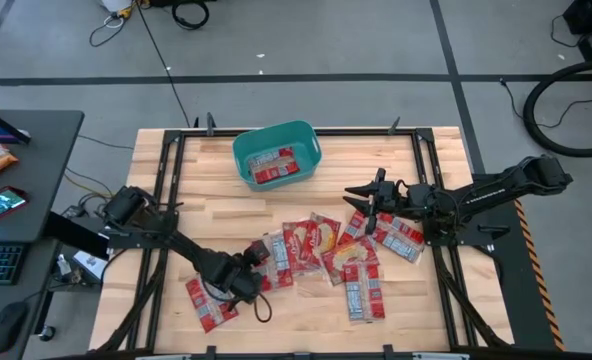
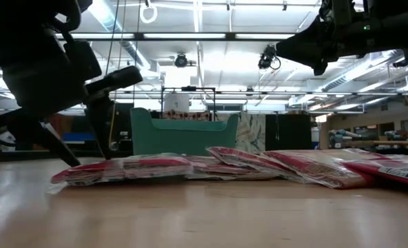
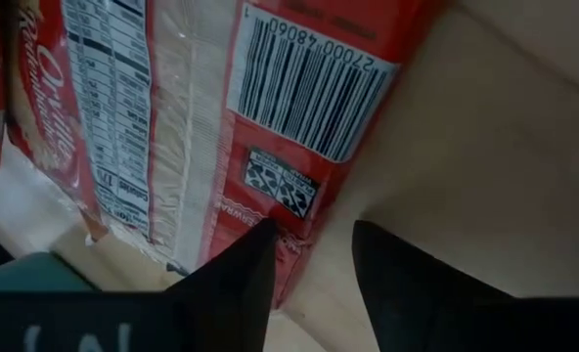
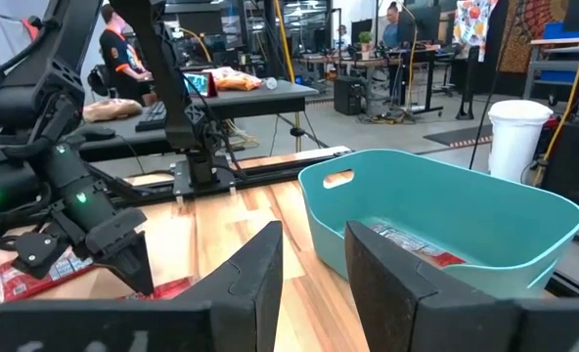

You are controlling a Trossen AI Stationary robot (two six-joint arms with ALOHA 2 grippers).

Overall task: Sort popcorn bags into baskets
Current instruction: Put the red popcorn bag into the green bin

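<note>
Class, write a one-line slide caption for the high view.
Left gripper reaches the popcorn bags; the teal basket already holds some.

- Popcorn bag [image 3: 221, 127] just ahead of the left claw [image 3: 314, 269]: its white barcode panel [image 3: 314, 83] reads "27000 48060", with a lone "1" at its end.
- Same bag's nutrition panel [image 3: 109, 108]: print too small to read.
</note>
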